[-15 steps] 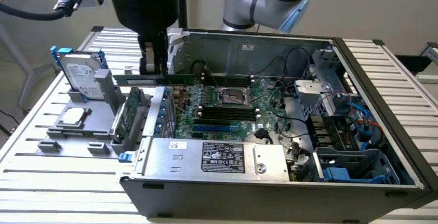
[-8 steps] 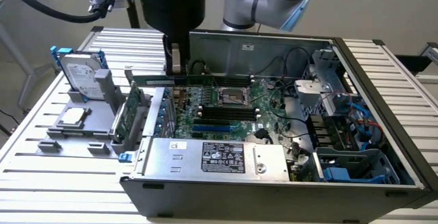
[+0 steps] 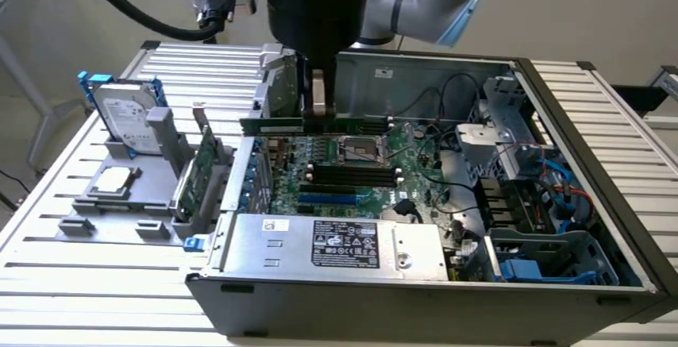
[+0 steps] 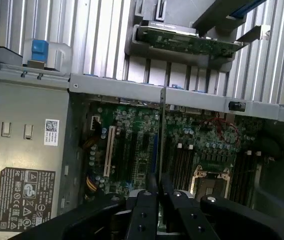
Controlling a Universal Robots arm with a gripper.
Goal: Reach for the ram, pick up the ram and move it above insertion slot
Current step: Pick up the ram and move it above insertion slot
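One case holds motherboard; we see gripper clamped on ram, thin green stick, above slots.

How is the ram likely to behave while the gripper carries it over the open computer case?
The ram looks thin and flat, so it is probably light and stiff. The gripper pinches it near the middle, both ends free, so it may pivot if bumped. Its exposed circuit board seems fragile, and it hangs edge-on above the motherboard.

The ram, clamped in the tool, hangs over the motherboard inside the computer case.
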